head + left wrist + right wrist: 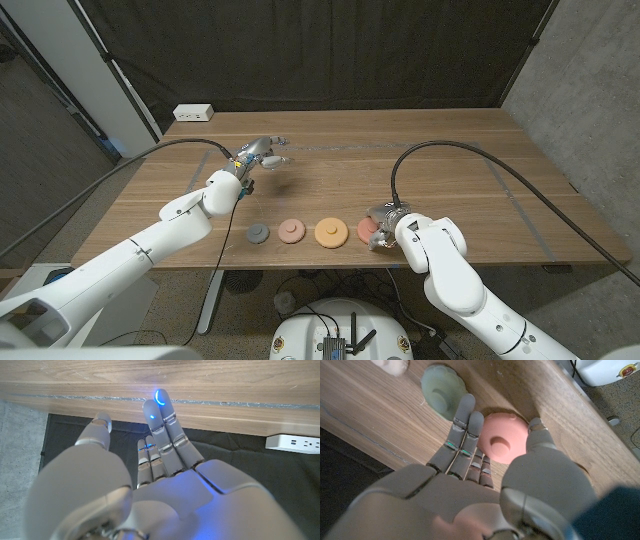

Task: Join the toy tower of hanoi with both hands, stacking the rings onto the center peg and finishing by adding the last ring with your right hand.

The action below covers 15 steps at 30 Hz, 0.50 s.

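partly hidden — pink ring (504, 440) sits between right robot hand (485, 467) fingers.

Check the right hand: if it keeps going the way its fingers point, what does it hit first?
Probably the pink ring: the right hand has its fingers and thumb already either side of it. Past the fingertips lies the green-grey ring. Whether the fingers touch the pink ring yet is unclear.

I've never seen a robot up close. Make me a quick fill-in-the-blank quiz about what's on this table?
1. The rings lie in a ___ near the table's front edge.
2. The right hand reaches over the ___ ring.
3. The left hand holds ___.

Missing words: row; pink; nothing
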Motion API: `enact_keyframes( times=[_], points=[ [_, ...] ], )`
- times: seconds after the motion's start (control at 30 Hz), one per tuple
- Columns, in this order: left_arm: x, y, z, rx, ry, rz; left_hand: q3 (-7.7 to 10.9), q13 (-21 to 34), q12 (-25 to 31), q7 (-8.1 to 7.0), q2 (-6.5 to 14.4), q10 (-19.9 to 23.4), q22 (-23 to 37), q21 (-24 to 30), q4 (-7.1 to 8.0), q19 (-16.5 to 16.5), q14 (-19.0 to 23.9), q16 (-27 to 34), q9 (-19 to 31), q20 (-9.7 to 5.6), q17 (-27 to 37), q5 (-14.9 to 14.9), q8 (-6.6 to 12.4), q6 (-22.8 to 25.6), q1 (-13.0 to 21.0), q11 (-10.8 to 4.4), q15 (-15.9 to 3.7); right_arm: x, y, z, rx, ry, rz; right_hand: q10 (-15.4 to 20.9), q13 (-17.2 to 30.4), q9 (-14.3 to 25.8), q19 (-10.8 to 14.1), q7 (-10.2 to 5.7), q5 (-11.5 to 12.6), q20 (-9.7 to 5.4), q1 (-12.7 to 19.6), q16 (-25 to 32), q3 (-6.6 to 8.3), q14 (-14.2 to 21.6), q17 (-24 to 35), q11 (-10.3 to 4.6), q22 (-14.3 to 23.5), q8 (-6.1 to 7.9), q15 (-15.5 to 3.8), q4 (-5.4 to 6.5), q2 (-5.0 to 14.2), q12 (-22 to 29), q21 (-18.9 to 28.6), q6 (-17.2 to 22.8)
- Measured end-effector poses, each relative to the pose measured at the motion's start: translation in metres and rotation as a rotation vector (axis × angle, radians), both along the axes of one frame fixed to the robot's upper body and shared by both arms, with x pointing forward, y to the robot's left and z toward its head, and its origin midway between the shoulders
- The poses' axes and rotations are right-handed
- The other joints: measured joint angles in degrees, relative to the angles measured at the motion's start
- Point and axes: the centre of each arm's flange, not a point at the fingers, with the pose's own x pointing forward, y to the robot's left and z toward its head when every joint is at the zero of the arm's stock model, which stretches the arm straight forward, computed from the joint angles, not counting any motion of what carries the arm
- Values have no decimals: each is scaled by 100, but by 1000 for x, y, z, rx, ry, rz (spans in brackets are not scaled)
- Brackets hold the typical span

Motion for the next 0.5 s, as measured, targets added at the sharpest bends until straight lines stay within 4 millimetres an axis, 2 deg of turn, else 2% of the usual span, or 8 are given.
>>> enact_keyframes(
  times=[0.23, 0.33, 0.43, 0.5],
  points=[
    [2, 1, -1, -2, 5, -1, 0, 0, 0, 0, 0, 0, -15, 23, 0, 0, 0, 0, 0, 0, 1, 0, 0, 0, 0, 0, 0, 3, 1, -3, -3, 10, -4, 201, 1, 1, 0, -33, 0, 0, 0, 0, 0, 2, -11, -33, -39, 23, 1, 0, 0, 25, 46, 78],
    [3, 2, -1, -2, 5, 0, 0, 26, 0, 0, 0, 0, -27, 23, 0, 0, 0, 0, 0, 0, 1, 0, 0, 0, 0, 1, 0, 3, 1, -4, -2, 11, -4, 407, -8, 1, 26, -72, -1, -21, 0, 81, 0, 104, -9, -55, -54, 108, -21, 0, 1, 100, 113, 262],
    [3, 2, -1, -3, 7, -2, 0, 27, 0, 0, 0, -1, -27, 23, 0, -35, 0, 0, 0, 14, 1, 0, 0, 0, 0, 1, 0, 4, 2, -5, -1, 9, -1, 615, -12, 0, 181, -140, 29, -35, -1, 161, 0, 274, 25, -93, -54, 192, -43, -1, 2, 161, 237, 492],
    [4, 2, -1, -3, 7, -3, 0, 26, 0, 0, 0, -1, -27, 23, 0, -42, 0, 0, 0, 20, -14, 0, 0, 0, 0, 1, 0, 4, 2, -5, 1, 5, 2, 699, 2, -8, 273, -192, 39, -43, -15, 290, 17, 470, 132, -61, -42, 246, -90, -18, 17, 224, 352, 655]
  ],
)
